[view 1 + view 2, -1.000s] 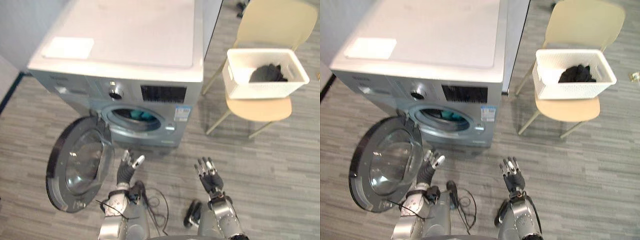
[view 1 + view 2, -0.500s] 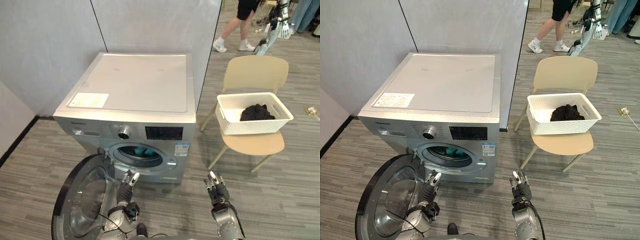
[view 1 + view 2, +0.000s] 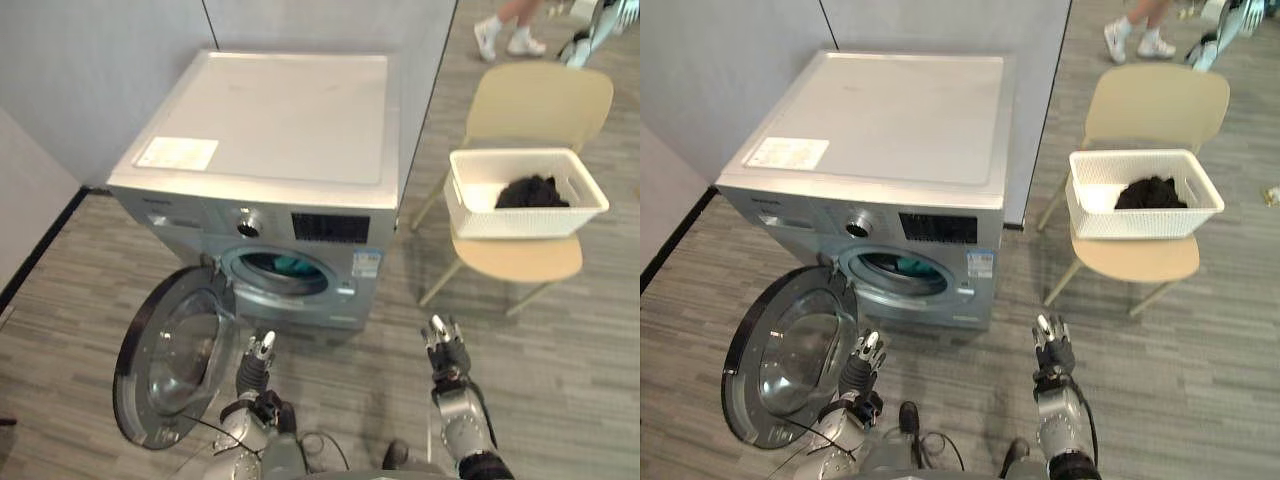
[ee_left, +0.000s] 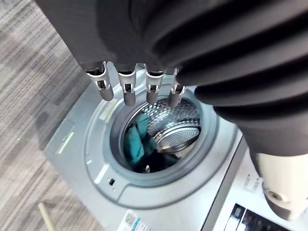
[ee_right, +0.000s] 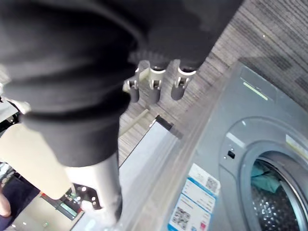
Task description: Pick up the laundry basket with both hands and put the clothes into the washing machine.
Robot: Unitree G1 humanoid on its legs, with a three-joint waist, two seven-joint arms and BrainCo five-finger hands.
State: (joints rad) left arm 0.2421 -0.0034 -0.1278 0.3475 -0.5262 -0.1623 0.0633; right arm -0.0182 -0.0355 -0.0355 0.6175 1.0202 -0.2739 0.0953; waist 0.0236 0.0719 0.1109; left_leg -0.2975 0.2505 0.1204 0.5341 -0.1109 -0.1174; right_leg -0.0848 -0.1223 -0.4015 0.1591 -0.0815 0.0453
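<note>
Left eye view: the basket (image 3: 525,222), set on the chair (image 3: 515,258) well apart from the empty, straight-fingered left hand (image 3: 258,360) and right hand (image 3: 447,352), is judged light and rigid, best gripped at both short rims.

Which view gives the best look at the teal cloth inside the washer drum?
The left wrist view: it looks straight into the drum, where the teal cloth lies bunched in plain sight. Both eye views show a thin teal strip through the opening; the right wrist view catches part of it.
</note>
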